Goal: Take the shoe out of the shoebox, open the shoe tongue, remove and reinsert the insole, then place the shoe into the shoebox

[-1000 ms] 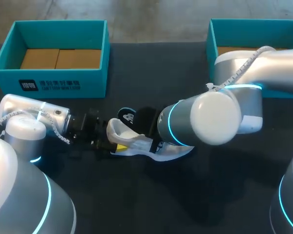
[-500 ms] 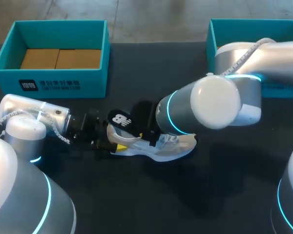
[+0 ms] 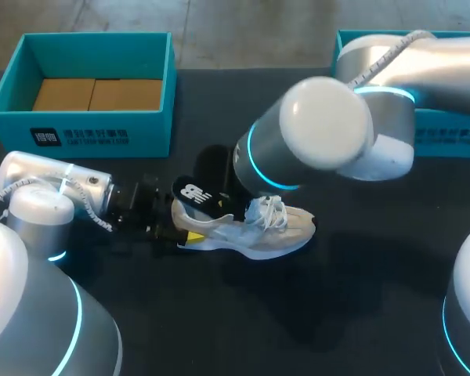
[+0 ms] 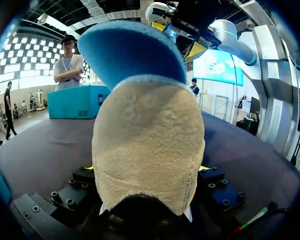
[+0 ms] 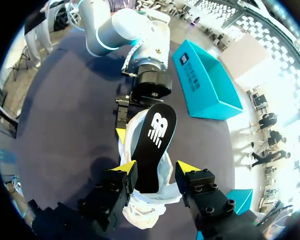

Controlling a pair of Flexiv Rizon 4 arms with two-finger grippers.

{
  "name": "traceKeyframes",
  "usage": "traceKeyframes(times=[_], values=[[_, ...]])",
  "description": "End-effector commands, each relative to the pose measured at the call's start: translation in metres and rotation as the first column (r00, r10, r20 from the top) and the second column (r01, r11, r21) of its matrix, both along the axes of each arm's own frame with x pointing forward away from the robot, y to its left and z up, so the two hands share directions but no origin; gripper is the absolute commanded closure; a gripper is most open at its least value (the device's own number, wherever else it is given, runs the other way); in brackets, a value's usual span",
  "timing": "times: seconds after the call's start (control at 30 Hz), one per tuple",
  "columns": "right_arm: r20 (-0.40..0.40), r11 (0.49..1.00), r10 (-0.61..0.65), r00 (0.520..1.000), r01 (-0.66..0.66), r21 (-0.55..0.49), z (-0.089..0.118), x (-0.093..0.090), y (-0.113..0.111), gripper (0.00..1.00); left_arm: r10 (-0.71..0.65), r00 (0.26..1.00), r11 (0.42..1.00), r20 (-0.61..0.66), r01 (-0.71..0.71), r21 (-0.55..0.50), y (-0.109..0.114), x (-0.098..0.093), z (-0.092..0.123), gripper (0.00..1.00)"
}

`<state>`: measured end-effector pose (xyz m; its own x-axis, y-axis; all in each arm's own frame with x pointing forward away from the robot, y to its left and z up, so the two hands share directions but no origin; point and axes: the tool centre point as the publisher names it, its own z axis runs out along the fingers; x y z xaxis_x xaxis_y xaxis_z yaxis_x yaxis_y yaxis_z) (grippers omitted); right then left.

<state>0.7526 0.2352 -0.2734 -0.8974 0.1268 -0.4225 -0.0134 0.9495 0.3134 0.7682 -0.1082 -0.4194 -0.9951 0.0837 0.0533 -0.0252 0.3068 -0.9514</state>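
Black tabletop (image 3: 360, 313): beige suede sneaker (image 3: 278, 235); teal shoebox (image 3: 94, 125) at ten o'clock.
Left fingers (image 3: 193, 236): clamped on heel.
Right fingers (image 5: 122, 168): pinching black insole (image 5: 155, 135).

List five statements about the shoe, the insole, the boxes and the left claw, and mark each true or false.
1. The shoe lies on the table, outside the left shoebox and the right shoebox. True.
2. The insole is white. False: it is black.
3. The left claw is shut on the shoe's heel. True.
4. The insole lies flat on the table beside the shoe. False: it sticks up out of the shoe's opening.
5. The left shoebox holds a second shoe. False: only brown cardboard shows on its floor.
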Motion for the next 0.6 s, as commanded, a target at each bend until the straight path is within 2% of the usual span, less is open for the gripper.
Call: traceKeyframes(times=[0.03,0.2,0.3,0.43,0.6], values=[[-0.036,0.999,0.010,0.999,-0.011,-0.030,0.006,0.008,0.003,0.51,-0.001,1.000,1.000,-0.001,0.001,0.002,0.001,0.002,-0.002,1.00],[-0.098,0.998,0.048,0.994,-0.052,-0.041,0.009,0.012,0.009,0.51,-0.001,1.000,1.000,-0.001,0.001,0.002,0.001,0.002,-0.002,1.00],[-0.145,0.995,0.090,0.985,-0.095,-0.028,0.013,0.017,0.014,0.47,-0.001,1.000,1.000,-0.001,0.001,0.002,0.001,0.002,-0.002,1.00],[-0.204,0.989,0.151,0.967,-0.147,0.034,0.017,0.023,0.019,0.51,-0.001,1.000,1.000,-0.001,0.001,0.002,0.001,0.002,-0.002,1.00],[-0.293,0.984,0.177,0.940,-0.176,0.031,0.021,0.028,0.025,0.51,-0.001,1.000,1.000,-0.001,0.001,0.002,0.001,0.002,-0.002,1.00]])
